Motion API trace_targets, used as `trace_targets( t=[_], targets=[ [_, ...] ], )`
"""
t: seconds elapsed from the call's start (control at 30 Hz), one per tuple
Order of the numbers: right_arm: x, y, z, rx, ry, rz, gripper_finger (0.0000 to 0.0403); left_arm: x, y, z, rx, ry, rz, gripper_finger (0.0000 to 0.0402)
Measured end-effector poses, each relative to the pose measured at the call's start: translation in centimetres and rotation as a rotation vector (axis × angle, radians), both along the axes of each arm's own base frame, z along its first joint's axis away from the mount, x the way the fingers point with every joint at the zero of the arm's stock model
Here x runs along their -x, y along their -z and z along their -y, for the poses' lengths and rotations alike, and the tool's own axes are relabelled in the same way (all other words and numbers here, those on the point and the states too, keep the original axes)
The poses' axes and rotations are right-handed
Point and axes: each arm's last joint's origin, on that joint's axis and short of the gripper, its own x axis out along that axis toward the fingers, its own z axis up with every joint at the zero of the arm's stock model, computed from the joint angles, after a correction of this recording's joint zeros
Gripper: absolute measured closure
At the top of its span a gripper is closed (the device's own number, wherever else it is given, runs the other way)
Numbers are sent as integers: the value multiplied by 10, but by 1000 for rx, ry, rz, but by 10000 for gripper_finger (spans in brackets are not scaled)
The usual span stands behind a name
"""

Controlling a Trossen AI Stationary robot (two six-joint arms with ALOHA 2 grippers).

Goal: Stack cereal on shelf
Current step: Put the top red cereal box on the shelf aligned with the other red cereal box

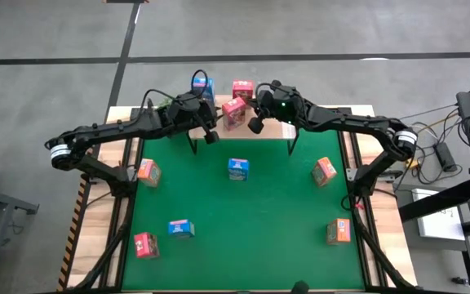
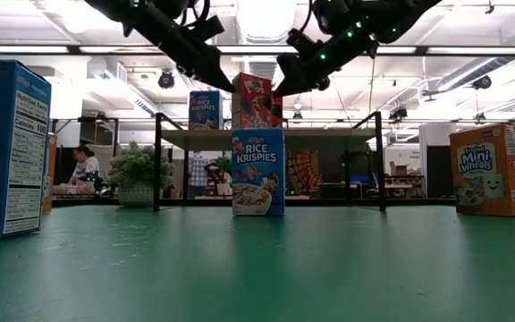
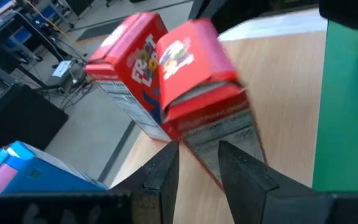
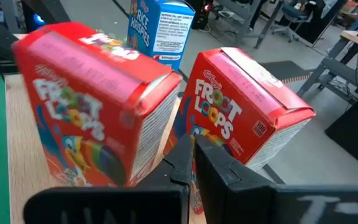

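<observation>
Both arms are working over the far shelf (image 1: 333,122), where three cereal boxes already stand — a blue Rice Krispies box (image 1: 202,86) and two red Froot Loops boxes. The left gripper (image 3: 197,162), jaws clamped on the nearer Froot Loops box (image 1: 233,111), is setting it down tilted; next it needs squaring upright. The right gripper (image 4: 192,155), jaws together, is hovering just beside the far Froot Loops box (image 1: 242,88). Six more boxes are waiting on the green tabletop (image 1: 251,237).

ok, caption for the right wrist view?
Shut right claw between two red cardboard Froot Loops boxes on the light wooden shelf.

Three cereal boxes (image 1: 233,113) on shelf (image 1: 321,129)
</observation>
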Motion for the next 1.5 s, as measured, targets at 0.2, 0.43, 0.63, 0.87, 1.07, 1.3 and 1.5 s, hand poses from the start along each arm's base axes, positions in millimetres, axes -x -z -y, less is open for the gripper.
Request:
trace_targets(
  t=[0.2,0.43,0.63,0.87,1.07,1.3,1.5],
  targets=[
    [-3,4,1,1,-6,4,394,-1,-1,1,14,30,16,306],
    [-5,5,-2,-10,-46,7,394,-8,9,-3,32,25,-4,306],
    [-4,5,-4,-14,-56,-10,394,-11,13,-5,27,23,-7,306],
    [7,-1,-11,-48,-68,-67,394,-11,13,-6,21,17,-4,306],
    [16,-4,-15,-86,-62,-104,394,-14,10,-8,2,12,46,306],
    [18,-6,-23,-96,-75,-128,394,-22,18,-12,10,6,48,306],
    [17,-6,-27,-96,-88,-132,394,-22,18,-14,-19,-64,50,306]
  ],
)
